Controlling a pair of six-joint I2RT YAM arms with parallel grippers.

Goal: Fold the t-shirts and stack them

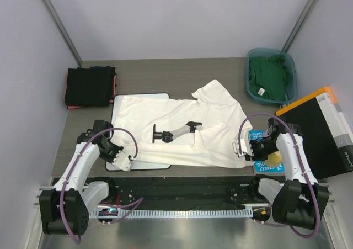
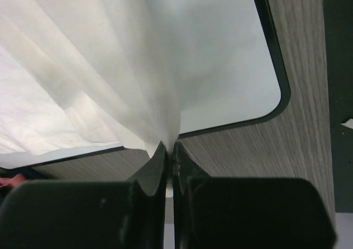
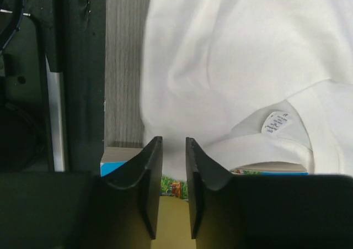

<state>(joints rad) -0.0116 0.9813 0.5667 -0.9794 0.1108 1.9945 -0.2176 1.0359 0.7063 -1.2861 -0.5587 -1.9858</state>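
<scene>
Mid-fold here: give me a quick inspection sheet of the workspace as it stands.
Surface: wood-grain table, white black-rimmed board on it.
Job's things: white t-shirt spread partly over the board; dark folded stack far left; green shirt in teal bin far right.
Clutter: black box with orange edge at right; blue booklet beside it.
Grippers: left gripper jaws shut on white t-shirt's edge; right gripper jaws open, empty.
Cables: purple cables loop along both arms.
Surroundings: pale walls, metal corner posts.

A spread t-shirt [image 1: 215, 122] is lying across the board [image 1: 138, 95], folded t-shirts [image 1: 90, 86] behind-left of it, a tub [image 1: 292, 75] behind-right.
</scene>
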